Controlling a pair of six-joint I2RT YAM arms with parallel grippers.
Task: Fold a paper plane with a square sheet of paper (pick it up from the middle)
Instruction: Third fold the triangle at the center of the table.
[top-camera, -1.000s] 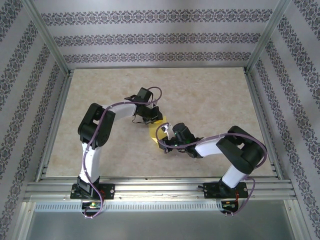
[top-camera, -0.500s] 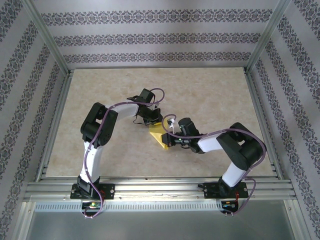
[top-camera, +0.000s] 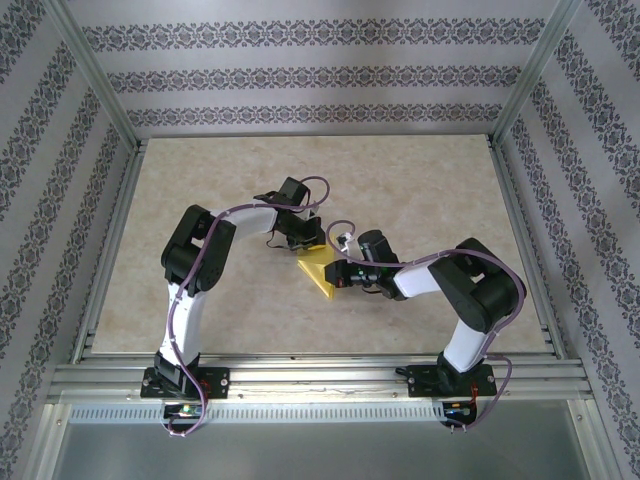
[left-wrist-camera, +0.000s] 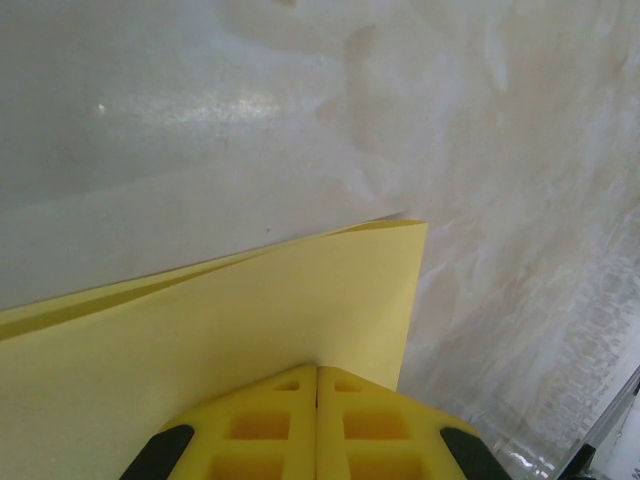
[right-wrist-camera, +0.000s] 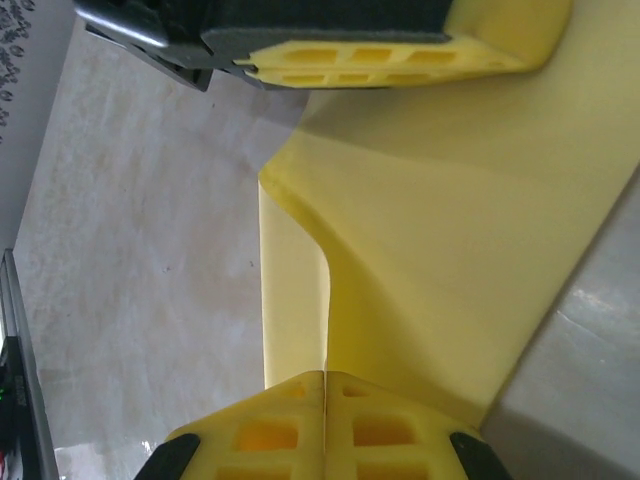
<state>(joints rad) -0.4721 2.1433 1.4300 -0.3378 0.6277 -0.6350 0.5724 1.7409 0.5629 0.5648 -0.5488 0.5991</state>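
The yellow sheet of paper (top-camera: 318, 272) lies partly folded into a triangle at the table's middle, between both grippers. My left gripper (top-camera: 308, 243) sits at its far edge. In the left wrist view its fingers are shut (left-wrist-camera: 317, 368), tips against the flat paper (left-wrist-camera: 250, 320), whose upper edge shows two layers. My right gripper (top-camera: 338, 277) is at the sheet's near right side. It is shut (right-wrist-camera: 325, 373) on a raised flap of the paper (right-wrist-camera: 450, 250), whose edge runs into the seam between the jaws. The left gripper's fingers (right-wrist-camera: 400, 60) touch the paper's far end.
The beige table top (top-camera: 420, 190) stretches open around the paper. Metal frame rails (top-camera: 300, 375) run along the near edge, and patterned walls enclose the other three sides. Both arms bend inward towards the middle.
The right gripper has turned and shifted slightly right, holding the paper's flap. The sheet now reads as a flatter triangle. The left arm moved a little early on, then held still.
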